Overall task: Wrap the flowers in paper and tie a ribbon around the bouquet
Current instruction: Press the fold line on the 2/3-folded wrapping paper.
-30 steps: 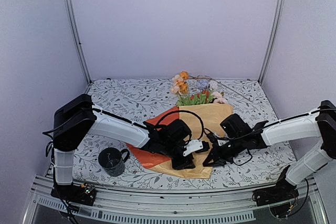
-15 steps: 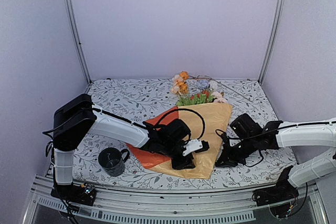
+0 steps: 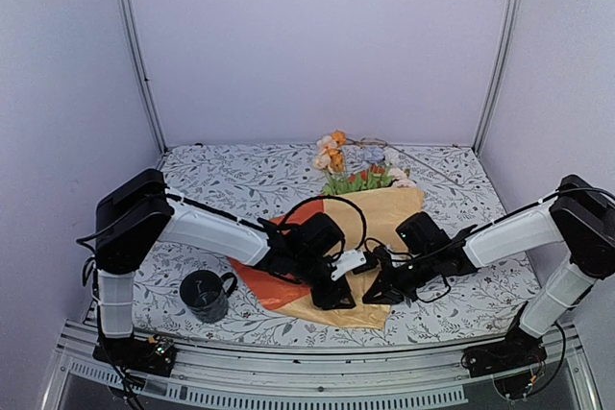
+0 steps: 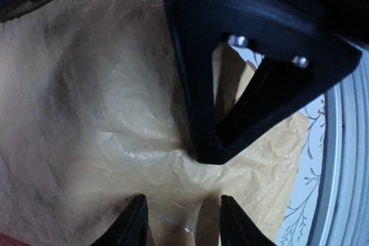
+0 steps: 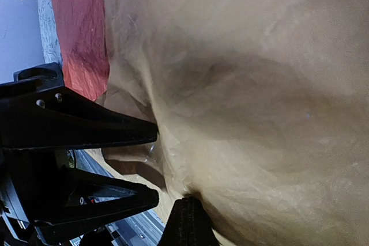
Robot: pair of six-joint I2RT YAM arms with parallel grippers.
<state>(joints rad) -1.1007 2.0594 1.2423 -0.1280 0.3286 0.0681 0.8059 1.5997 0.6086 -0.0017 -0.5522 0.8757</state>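
The bouquet point(image 3: 389, 223) lies on the table as a mustard-yellow paper cone, and the flowers point(image 3: 351, 158) spread from its far, wide end. An orange-red flap of the paper point(image 3: 274, 285) sticks out to the left. My left gripper point(image 3: 352, 274) point(image 4: 183, 226) rests partly open on the crumpled paper near the cone's narrow end, its fingers apart with paper filling the gap. My right gripper point(image 3: 373, 287) point(image 5: 187, 217) is shut, and its tip presses into the yellow paper point(image 5: 259, 84) right beside the left fingers point(image 5: 104, 131). The ribbon point(image 3: 423, 165) lies as a thin strand behind the flowers.
A dark mug point(image 3: 204, 295) stands at the front left of the leaf-printed tablecloth point(image 3: 221, 180). The metal front rail point(image 3: 288, 372) runs just below the bouquet's narrow end. Black cables loop over the left wrist.
The right gripper drew away to the right half a second ago and has come back against the paper beside the left gripper. The paper's lower right edge now sits tucked in. The left gripper stayed put.
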